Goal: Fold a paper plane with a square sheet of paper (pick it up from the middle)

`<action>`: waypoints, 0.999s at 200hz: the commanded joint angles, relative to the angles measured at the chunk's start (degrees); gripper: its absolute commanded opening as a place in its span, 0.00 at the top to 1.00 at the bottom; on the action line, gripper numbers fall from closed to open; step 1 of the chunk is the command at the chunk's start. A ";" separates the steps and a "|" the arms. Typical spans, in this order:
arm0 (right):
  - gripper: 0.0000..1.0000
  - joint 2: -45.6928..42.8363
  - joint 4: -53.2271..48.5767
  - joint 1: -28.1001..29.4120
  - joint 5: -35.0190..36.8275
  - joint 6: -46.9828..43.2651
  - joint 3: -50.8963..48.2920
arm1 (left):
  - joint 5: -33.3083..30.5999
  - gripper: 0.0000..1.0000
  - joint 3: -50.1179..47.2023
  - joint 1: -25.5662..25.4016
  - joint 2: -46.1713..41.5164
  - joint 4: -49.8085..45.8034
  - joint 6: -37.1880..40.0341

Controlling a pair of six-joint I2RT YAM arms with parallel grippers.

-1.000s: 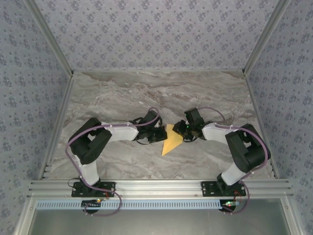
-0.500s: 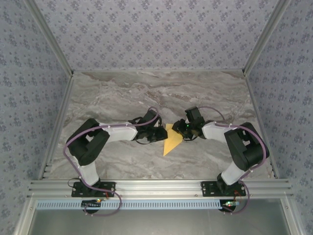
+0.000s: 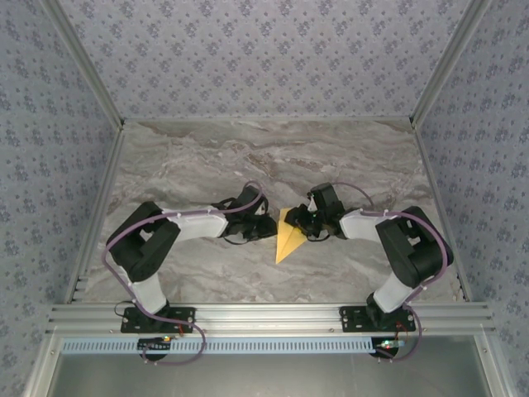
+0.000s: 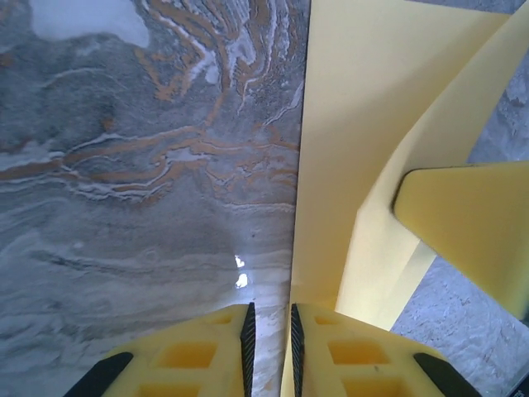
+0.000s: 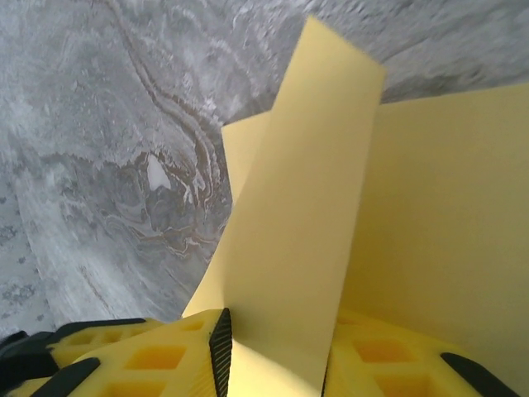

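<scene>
The left claw is low over the grey table, close to the middle. Its two fingers are just a little bit apart, and a thin strip of table shows between them. The edge of the yellow paper sits right at that gap. The yellow paper lies on the table between the two claws. It is folded, with a pointy end toward the arm bases, and one flap sticks up. The right claw is at the paper's right side. Its fingers are apart, and the raised flap stands across the gap between them.
</scene>
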 commanded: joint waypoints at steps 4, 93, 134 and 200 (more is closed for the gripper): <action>0.69 1.64 1.14 1.51 -1.23 -2.47 -0.84 | -0.41 0.75 -0.84 0.92 -3.88 -1.68 1.26; 0.87 -6.61 11.20 -2.35 -4.55 1.91 -4.14 | 2.27 0.12 -7.93 8.09 -17.84 -2.09 0.22; 0.87 -9.42 19.64 -7.39 -14.85 9.92 -1.80 | 13.32 0.01 -9.42 9.47 -23.31 5.62 -1.30; 0.86 -10.88 22.60 -6.90 -16.70 16.00 3.27 | 22.01 0.01 -10.46 6.39 -20.30 25.02 -12.61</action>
